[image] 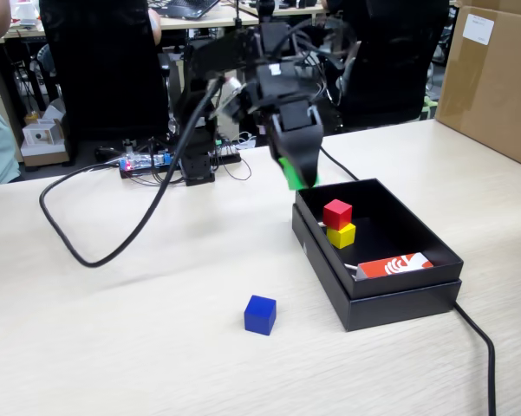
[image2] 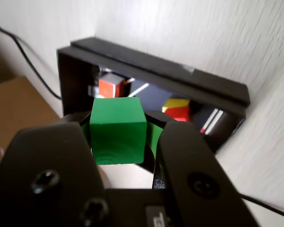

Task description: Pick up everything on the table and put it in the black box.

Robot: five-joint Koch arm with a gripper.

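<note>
My gripper [image: 302,176] hangs in the air at the far left corner of the black box [image: 433,295], shut on a green cube [image2: 118,130]. In the fixed view only a green sliver [image: 292,172] of that cube shows between the black jaws. In the wrist view the gripper [image2: 119,124] clamps the cube from both sides, with the box [image2: 151,66] beyond it. A red cube [image: 337,213] rests on a yellow cube [image: 341,235] inside the box; both show in the wrist view, red [image2: 179,113] and yellow [image2: 176,102]. A blue cube [image: 260,315] sits on the table [image: 113,347] left of the box.
A red-and-white flat packet [image: 394,265] lies in the box's near right part. A thick black cable [image: 95,256] loops across the table's left side; another cable [image: 477,338] runs past the box's right corner. A brown carton [image: 494,78] stands at the far right.
</note>
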